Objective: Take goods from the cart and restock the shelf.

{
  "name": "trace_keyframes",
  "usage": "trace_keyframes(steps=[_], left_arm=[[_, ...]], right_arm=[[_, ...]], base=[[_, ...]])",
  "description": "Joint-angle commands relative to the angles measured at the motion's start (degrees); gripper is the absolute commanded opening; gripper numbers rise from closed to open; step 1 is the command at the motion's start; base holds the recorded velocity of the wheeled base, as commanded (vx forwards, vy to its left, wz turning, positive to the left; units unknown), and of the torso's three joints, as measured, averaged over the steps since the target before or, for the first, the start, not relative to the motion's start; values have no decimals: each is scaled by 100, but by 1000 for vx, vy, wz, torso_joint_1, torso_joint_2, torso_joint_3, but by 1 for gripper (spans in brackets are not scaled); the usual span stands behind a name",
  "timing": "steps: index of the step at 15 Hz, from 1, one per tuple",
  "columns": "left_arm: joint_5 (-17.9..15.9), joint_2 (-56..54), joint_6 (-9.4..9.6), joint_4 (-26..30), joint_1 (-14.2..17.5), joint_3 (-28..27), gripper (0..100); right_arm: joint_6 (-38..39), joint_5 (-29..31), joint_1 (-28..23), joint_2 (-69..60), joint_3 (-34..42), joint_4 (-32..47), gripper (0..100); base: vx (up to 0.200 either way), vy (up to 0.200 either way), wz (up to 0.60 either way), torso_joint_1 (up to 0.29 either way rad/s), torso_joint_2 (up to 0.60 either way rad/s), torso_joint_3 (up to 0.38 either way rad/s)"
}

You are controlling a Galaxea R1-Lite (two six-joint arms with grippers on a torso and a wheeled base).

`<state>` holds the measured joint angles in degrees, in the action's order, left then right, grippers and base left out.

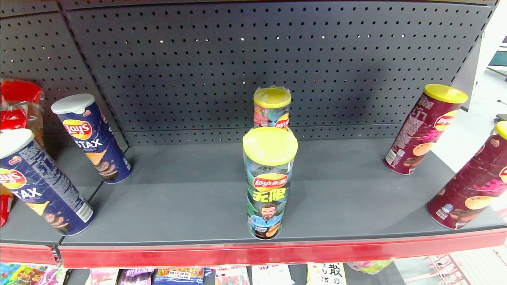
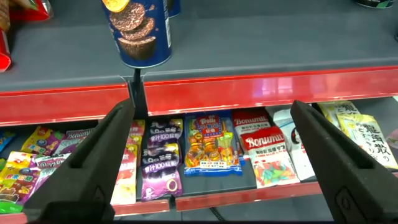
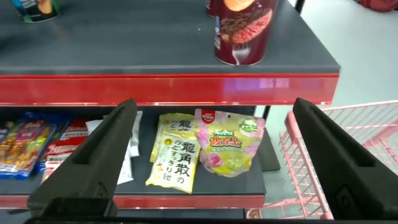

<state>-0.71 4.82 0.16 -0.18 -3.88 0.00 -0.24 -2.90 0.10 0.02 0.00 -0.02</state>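
Two blue cans (image 1: 93,138) stand left of the green can (image 1: 269,186), two maroon cans (image 1: 424,128) right of it, another yellow-lidded can (image 1: 272,109) behind it: all smooth cylinders upright on the matte grey shelf (image 1: 178,198), flat lids up, long axes vertical. Below it, left hand (image 2: 211,107) and right hand (image 3: 214,104) both gape open, empty.

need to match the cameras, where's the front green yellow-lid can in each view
Head view: front green can stands mid-shelf, behind the red shelf edge.
Left wrist view: a sliver of its base at the rim, past the blue can.
Right wrist view: its base, past the maroon can.
Shared landmark: the red shelf edge.
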Motion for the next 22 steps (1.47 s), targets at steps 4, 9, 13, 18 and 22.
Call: trace_keyframes(steps=[4, 9, 13, 18, 22], left_arm=[[0, 11, 2, -8, 1, 0, 100], [0, 11, 2, 1, 1, 0, 100], [0, 11, 2, 1, 1, 0, 100], [0, 11, 2, 1, 1, 0, 100], [0, 11, 2, 1, 1, 0, 100]], right_arm=[[-125, -132, 61, 121, -9, 2, 100], [235, -1626, 333, 789, -1415, -6, 100], [341, -2197, 1414, 3689, -2672, -393, 100], [200, -2452, 2188, 5438, -2856, -1061, 100], [77, -3032, 2179, 6572, -3234, -1184, 100]], base=[[0, 0, 0, 0, 0, 0], [0, 0, 0, 0, 0, 0], [0, 0, 0, 0, 0, 0], [0, 0, 0, 0, 0, 0], [0, 0, 0, 0, 0, 0]])
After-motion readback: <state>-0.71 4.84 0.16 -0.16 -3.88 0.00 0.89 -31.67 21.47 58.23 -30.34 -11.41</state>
